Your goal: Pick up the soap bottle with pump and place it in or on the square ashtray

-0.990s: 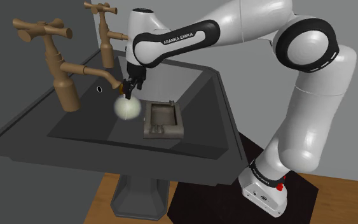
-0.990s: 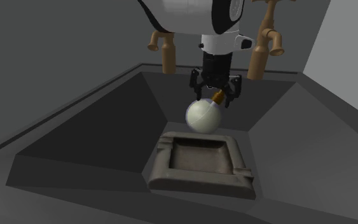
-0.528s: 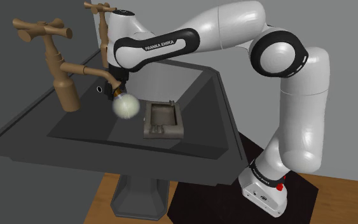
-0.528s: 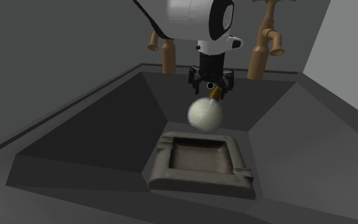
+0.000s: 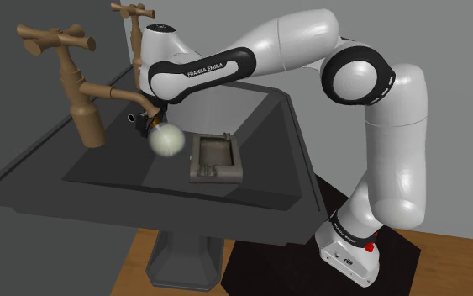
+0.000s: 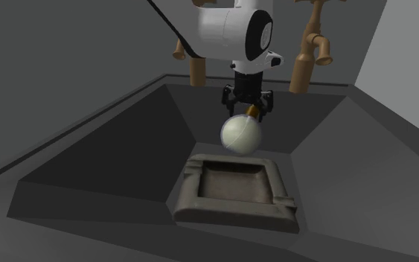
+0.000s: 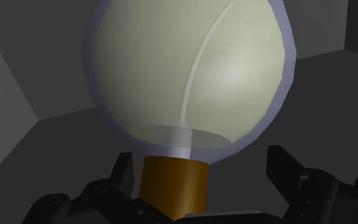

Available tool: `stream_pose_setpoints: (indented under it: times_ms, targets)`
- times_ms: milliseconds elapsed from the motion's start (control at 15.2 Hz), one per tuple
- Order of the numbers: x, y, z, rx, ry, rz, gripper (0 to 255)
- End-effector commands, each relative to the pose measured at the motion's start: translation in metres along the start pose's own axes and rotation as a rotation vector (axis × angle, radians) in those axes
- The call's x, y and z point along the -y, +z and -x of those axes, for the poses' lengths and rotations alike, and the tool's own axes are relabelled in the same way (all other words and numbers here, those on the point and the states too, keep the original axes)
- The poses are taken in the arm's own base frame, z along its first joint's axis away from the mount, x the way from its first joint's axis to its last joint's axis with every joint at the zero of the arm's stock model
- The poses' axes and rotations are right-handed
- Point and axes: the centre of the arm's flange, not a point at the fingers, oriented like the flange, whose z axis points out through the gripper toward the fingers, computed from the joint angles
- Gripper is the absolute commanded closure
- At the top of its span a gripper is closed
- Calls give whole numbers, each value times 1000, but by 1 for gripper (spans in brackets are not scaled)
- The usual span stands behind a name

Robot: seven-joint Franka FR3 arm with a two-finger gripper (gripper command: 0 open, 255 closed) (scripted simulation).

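While the gripper stands open around the soap bottle's brown collar, the round pale body rests in the sink, a little tilted and not yet over the ashtray. The step in hand looks like lining up for the grasp. Once gripped, the bottle should travel toward the shoulder view's right until the globe sits over the middle of the ashtray's hollow. It should then go down low before the grip loosens. A round body like this would likely roll if dropped from any height or set on the raised rim. The nearer tap has its spout close to the gripper, so the lift should steer clear of it. The shoulder view gives the sideways gap: the bottle rests just beside the ashtray's left edge, under that spout. The second exterior view, facing the arm, gives the depth instead: the globe rests in the basin behind the ashtray's far rim, clear of it. The wrist view adds a thin tube curving through the pale liquid. It also shows the black fingers flanking the collar, open and not yet pressing on it.
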Motion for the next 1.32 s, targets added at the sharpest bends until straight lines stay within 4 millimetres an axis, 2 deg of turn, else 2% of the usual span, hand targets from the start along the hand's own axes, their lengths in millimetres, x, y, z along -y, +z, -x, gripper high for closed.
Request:
stream_pose_setpoints:
  times_ms: [0, 264, 330, 924, 1254]
  targets:
    - [3, 6, 3, 9, -1, -3, 0]
    - [3, 6, 3, 9, -1, -3, 0]
    - [3, 7, 2, 9, -1, -3, 255]
    - [3, 6, 3, 9, -1, -3, 255]
    - [3, -19, -2, 9, -1, -3, 255]
